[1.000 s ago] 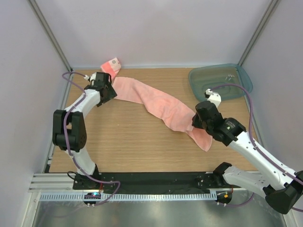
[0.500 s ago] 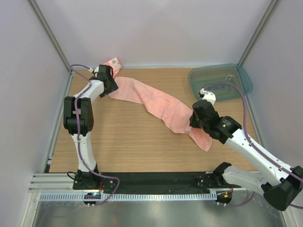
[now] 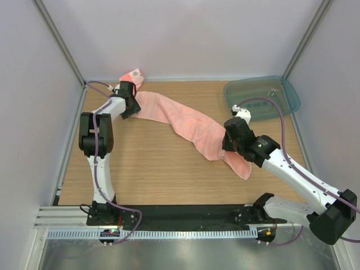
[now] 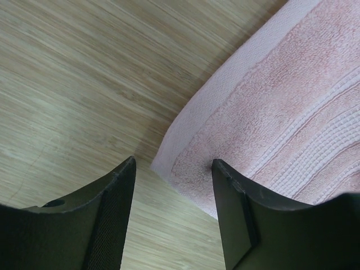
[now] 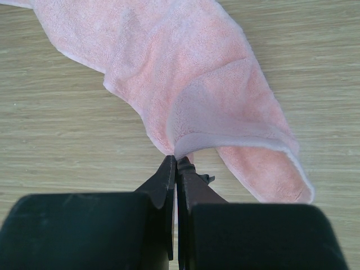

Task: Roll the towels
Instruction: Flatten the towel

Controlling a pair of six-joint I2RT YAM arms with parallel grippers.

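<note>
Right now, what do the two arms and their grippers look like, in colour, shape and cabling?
Both the left arm and the right arm have white tubular links joined by chunky black joints. A thin purple cable loops along each one. The left gripper and the right gripper end in flat, matte black fingers tapering to the tip.

The long towel (image 3: 185, 121) crosses the table (image 3: 146, 169) diagonally; bare wood lies nearer, tray (image 3: 284, 104) far right.

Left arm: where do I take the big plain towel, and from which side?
Its hemmed far-left corner, approached from the bare table side: the large towel lies flat there, and the open left gripper straddles that edge.
</note>
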